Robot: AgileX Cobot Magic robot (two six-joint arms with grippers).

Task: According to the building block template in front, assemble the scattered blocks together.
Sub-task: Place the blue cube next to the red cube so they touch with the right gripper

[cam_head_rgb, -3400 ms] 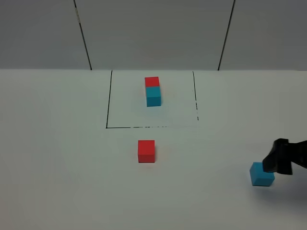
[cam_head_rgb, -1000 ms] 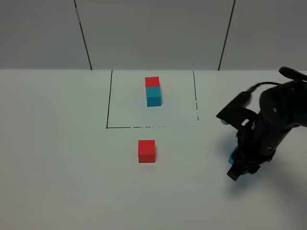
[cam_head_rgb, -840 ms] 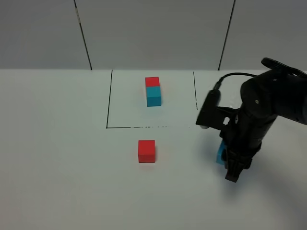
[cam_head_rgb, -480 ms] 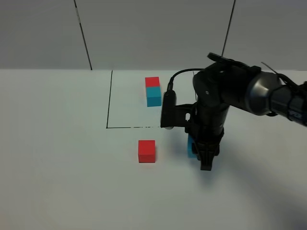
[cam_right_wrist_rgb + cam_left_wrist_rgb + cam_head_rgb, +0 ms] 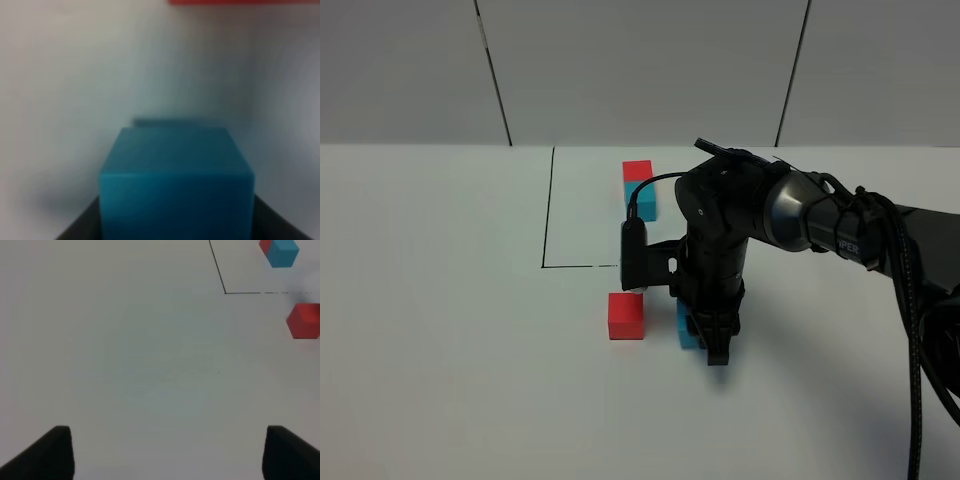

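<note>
**Blue cube pinched beside the red one**

My left claw (image 5: 167, 432) showed only in its own wrist view, its two dark fingers spread wide at the bottom corners of the frame, with nothing between them but bare white table (image 5: 440, 350).

In the high view, the thin black lines (image 5: 548, 210) framed the upper middle of the frame. Inside them stood the template pair (image 5: 637, 171), with the red block behind and the cyan-blue block in front of it; my right arm (image 5: 790, 215) partly hid the blue one.

Just below the frame's front line, near the centre of the picture, the loose red cube (image 5: 626, 316) sat on the table. Right of it, near but with a narrow gap, was the loose cyan-blue cube (image 5: 687, 327), a touch lower in the frame. My right claw (image 5: 708, 335) pointed down and pinched this cube from both sides. In the right wrist view it filled the lower middle between my fingers (image 5: 80, 225). I could not tell whether the cube rested on the table.
</note>
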